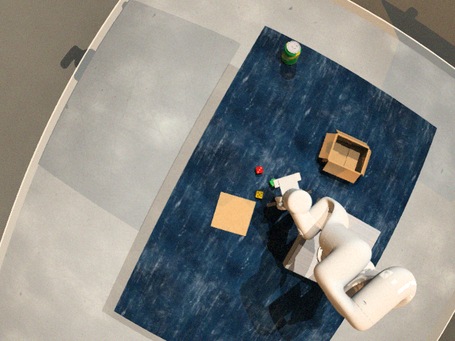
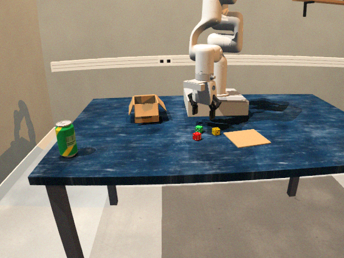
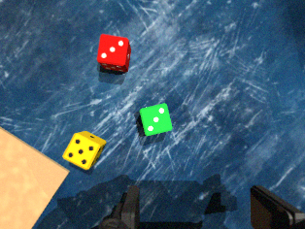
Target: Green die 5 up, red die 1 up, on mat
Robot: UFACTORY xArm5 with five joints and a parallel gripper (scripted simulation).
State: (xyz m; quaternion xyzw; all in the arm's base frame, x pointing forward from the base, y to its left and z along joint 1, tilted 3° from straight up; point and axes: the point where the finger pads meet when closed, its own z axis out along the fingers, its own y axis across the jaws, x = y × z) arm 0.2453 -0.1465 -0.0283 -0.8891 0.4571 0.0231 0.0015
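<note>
The green die [image 1: 272, 183] [image 2: 198, 128] [image 3: 155, 119] lies flat on the table with 3 on top. The red die [image 1: 259, 170] [image 2: 196, 136] [image 3: 114, 49] lies flat with 3 on top. The yellow die [image 1: 259, 194] [image 2: 215, 131] [image 3: 84, 150] lies flat with 5 on top, near the mat's corner. The tan square mat [image 1: 233, 214] [image 2: 246, 137] [image 3: 24, 181] has no die on it. My gripper [image 2: 203, 113] [image 3: 194, 205] is open and empty, above the table on the robot-base side of the dice. In the top view the arm largely hides its fingers.
An open cardboard box [image 1: 345, 157] [image 2: 146, 112] stands beside the robot base [image 2: 233, 106]. A green and yellow can [image 1: 291, 55] [image 2: 66, 140] stands upright near the table's far corner. The three dice lie close together on the blue table [image 1: 205, 278] [image 2: 124, 160].
</note>
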